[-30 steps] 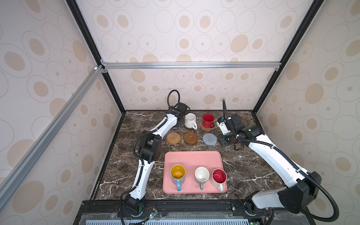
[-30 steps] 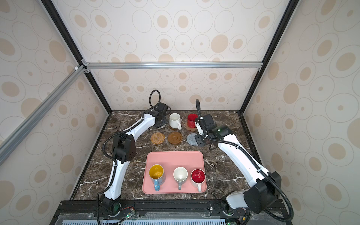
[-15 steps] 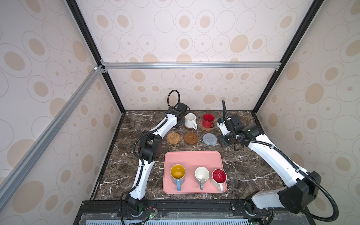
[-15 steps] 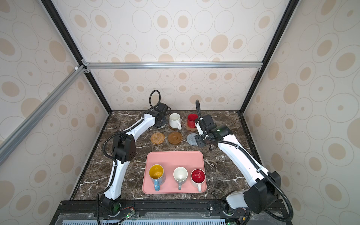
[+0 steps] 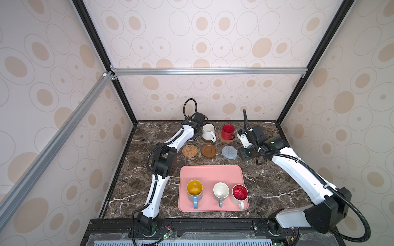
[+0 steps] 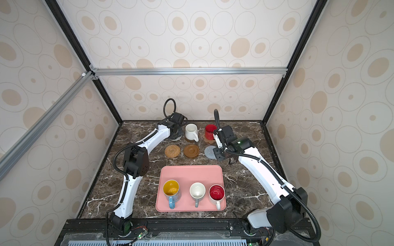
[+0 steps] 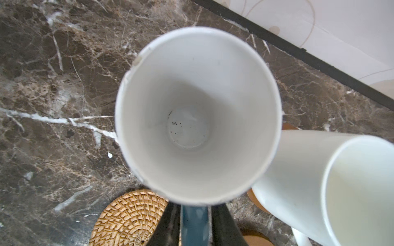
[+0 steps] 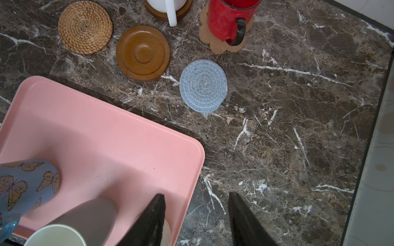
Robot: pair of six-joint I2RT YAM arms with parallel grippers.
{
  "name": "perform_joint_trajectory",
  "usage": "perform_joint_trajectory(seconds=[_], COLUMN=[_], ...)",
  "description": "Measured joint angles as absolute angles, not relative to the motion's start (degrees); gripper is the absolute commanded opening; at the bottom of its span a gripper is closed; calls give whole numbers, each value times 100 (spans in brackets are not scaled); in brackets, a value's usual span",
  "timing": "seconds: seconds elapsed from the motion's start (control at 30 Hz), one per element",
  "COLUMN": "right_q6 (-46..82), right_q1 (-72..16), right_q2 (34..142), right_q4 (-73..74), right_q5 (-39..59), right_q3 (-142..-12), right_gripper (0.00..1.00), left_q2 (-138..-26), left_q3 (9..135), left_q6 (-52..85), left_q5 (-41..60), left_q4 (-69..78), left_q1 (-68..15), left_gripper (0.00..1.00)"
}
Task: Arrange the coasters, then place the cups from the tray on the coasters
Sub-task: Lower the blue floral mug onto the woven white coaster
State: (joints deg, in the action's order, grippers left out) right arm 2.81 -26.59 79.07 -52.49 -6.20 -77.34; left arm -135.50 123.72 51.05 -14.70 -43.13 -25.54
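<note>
Placing step, it seemed: blue ceramic mug with white inside sat upright beyond flat pink rectangular tray — left gripper straddled its handle; clamped or freed, could not tell. Right gripper gaped empty near tray's far corner. Next likely needed release, straight lift — white handled mug close beside.

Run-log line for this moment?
left gripper: around blue mug handle, grip unclear | right gripper: open, empty | tray: holds three mugs | white mug, red mug: on coasters | three coasters bare

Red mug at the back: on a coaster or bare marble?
On a coaster. The red mug stands upright on the brown paw-shaped coaster, whose lobed edge shows around its base in the right wrist view.
</note>
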Motion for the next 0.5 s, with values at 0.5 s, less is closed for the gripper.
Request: perform_joint_trajectory(seconds=[0.5], right_q6=[303], right_q1=[-2659], right_q2=[7907], right_q4=[-5249], right_q5=[-624], right_q3=[-7734], right_gripper=[52], left_q2=[-13550], left_q3=[12372], left_q6=[5137], left_q5=[-1323], left_q4=[-4117], left_q1=[-2661], left_gripper=[38])
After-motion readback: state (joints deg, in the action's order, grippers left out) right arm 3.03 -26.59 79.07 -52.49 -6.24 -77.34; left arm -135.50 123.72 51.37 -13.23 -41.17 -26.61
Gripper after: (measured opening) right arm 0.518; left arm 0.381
